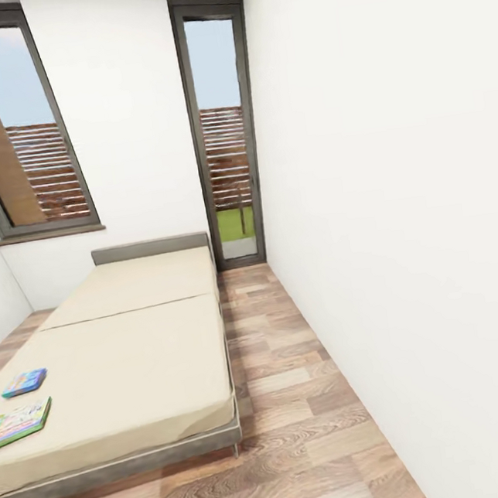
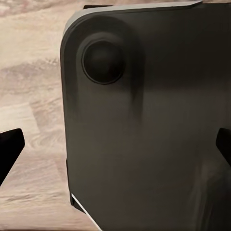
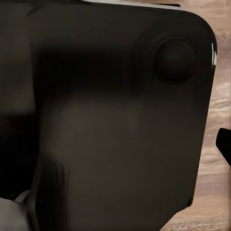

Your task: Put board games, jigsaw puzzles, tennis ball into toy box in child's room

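A big beige bed (image 1: pixel 130 357) with a low grey headboard (image 1: pixel 150 249) is seen on a wood-plank floor (image 1: pixel 298 399), between white walls. Two board games are laid on the near left part of the mattress. The small blue board game (image 1: pixel 24 382) is set just behind the bigger green board game (image 1: pixel 18 423), a little apart from it. Two tall windows (image 1: pixel 223 135) with brown slats are seen past the bed.

In the left wrist view, the left gripper (image 2: pixel 115 149) is spread wide over a dark rounded robot panel (image 2: pixel 144 120), with nothing held. In the right wrist view, only one dark fingertip (image 3: pixel 224 144) is seen, so the right gripper cannot be judged.
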